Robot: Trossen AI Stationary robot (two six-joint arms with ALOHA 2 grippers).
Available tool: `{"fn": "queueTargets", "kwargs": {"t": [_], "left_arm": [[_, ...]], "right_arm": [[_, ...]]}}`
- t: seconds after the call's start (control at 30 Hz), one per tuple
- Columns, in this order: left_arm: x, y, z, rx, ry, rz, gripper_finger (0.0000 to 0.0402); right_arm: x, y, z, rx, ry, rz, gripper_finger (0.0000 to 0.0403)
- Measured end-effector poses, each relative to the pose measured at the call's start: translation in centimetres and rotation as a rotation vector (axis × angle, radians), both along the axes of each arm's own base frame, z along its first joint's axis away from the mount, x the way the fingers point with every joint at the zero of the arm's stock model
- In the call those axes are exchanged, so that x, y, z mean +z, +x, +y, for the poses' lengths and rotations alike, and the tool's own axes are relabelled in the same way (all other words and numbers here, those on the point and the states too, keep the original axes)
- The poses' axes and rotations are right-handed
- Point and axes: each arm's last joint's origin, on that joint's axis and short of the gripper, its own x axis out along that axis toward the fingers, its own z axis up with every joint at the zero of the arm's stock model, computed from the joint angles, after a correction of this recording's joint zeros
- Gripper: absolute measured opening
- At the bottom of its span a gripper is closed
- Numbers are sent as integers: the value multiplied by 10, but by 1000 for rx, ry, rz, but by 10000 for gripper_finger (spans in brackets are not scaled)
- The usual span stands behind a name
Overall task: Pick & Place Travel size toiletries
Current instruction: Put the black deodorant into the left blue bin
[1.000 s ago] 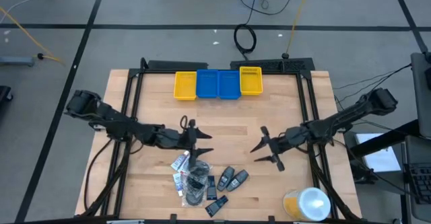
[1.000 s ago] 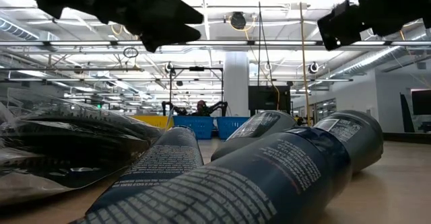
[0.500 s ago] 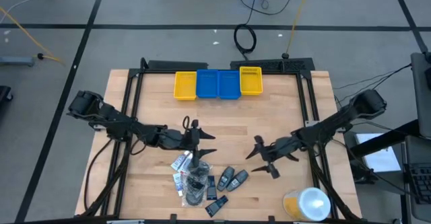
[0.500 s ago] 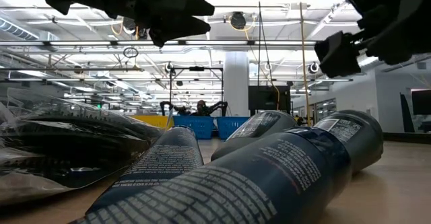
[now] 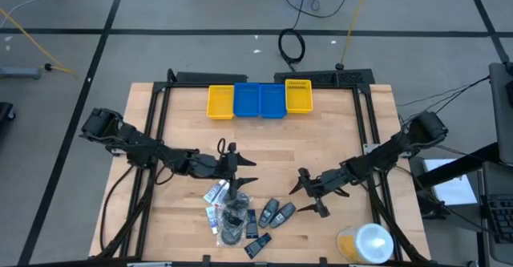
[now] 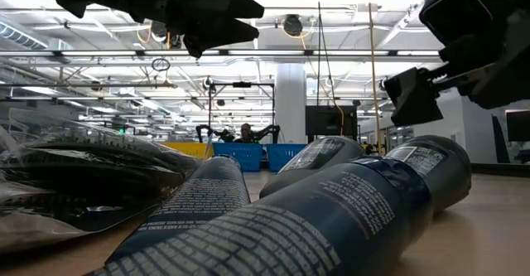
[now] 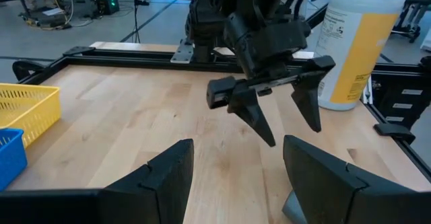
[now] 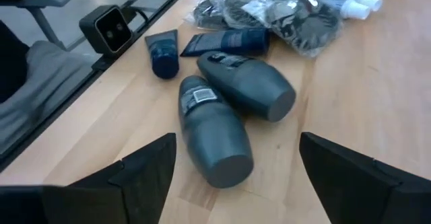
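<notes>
The travel size toiletries (image 5: 244, 217) lie in a heap on the table near its near edge. In the right wrist view they show as two dark grey mini bottles (image 8: 214, 133) on their sides, small dark tubes (image 8: 225, 41), a clear bag of round black pieces (image 8: 283, 5) and white-and-blue tubes (image 8: 350, 2). My right gripper (image 5: 298, 199) is open, just right of the bottles and above the table, its fingers (image 8: 135, 177) pointing at them. My left gripper (image 5: 252, 171) is open, hovering just beyond the heap's far side. Neither touches anything.
A row of yellow and blue bins (image 5: 259, 100) stands at the far edge. A large yellow container with a white lid (image 5: 365, 241) stands near the near right corner, nearer the near edge than my right gripper. Bare wood lies between the heap and the bins.
My right gripper has moved toward the table's left and near edge, lower, closing in on the dark grey bottles; it has opened wider. The toiletries have not moved.
</notes>
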Motion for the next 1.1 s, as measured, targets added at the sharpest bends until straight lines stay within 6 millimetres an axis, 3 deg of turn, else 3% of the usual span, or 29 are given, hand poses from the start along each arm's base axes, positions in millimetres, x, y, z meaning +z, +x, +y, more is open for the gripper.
{"fn": "queueTargets", "kwargs": {"t": [0.2, 0.97, 1.1], "left_arm": [[0, 0, 0, 0, 4, 0, 230], [0, 0, 0, 2, 2, -2, 230], [0, 0, 0, 2, 1, -1, 230]], "right_arm": [[-9, 0, 4, 16, -19, 23, 310], [-7, 1, 4, 2, -44, -11, 305], [-16, 3, 5, 4, -48, 7, 304]]}}
